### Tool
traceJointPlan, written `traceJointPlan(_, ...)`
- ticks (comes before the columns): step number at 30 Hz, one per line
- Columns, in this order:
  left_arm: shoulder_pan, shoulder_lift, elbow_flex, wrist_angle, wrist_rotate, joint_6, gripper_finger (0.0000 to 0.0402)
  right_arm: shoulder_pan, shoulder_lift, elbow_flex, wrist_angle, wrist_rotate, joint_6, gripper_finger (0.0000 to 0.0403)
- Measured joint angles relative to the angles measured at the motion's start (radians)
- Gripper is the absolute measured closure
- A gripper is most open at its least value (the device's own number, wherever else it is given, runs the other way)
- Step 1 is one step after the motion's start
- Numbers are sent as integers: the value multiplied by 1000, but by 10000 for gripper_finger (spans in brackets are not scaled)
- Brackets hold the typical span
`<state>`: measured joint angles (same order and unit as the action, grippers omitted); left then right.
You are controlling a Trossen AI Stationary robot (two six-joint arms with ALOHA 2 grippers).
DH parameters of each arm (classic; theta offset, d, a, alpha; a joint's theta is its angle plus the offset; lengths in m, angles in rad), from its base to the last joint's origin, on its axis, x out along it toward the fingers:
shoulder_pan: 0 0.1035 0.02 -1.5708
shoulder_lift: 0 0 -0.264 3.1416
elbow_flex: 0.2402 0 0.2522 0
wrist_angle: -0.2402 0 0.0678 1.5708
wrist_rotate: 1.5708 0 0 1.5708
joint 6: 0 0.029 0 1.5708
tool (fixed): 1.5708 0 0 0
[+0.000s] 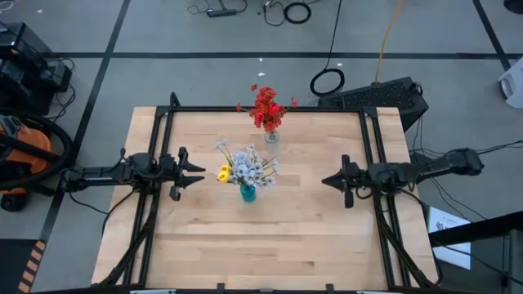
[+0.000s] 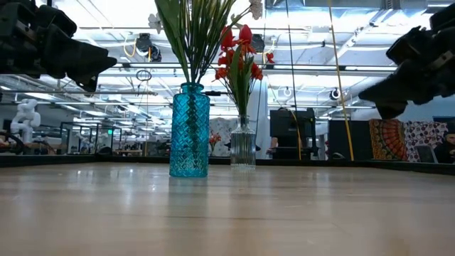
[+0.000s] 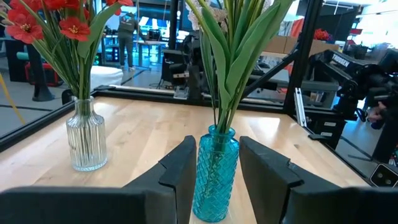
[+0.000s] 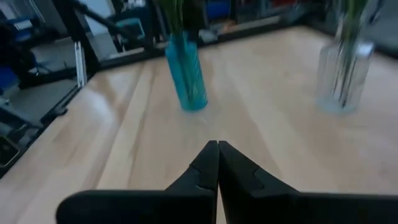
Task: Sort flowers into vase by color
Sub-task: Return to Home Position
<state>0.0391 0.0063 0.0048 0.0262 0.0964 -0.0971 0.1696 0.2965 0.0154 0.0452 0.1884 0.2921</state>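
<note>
A teal glass vase (image 1: 248,193) stands on the table's middle holding pale white-grey sprays and a yellow bud (image 1: 223,173); it also shows in the low view (image 2: 189,130) and the left wrist view (image 3: 216,174). A clear ribbed vase (image 1: 271,135) near the far edge holds the red blooms (image 1: 265,107), with its body in the left wrist view (image 3: 86,135). My left gripper (image 1: 196,175) hovers open to the left of the teal vase, well above the table, with its fingers (image 3: 180,171) framing the vase from a distance. My right gripper (image 1: 327,181) is shut, hovering to the right.
Black frame rails (image 1: 270,109) run along the table's far edge and both sides. Bare wood lies across the near half of the table (image 1: 261,245). Beyond the table, the room holds equipment and a person far off (image 3: 129,34).
</note>
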Motion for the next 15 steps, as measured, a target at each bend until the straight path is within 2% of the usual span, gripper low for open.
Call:
traceJointPlan(7, 0, 0, 0, 0, 0, 0, 274, 0, -93, 0, 9, 75, -61, 403)
traceJointPlan(15, 0, 0, 0, 0, 0, 0, 274, 0, -188, 0, 8, 64, -18, 403)
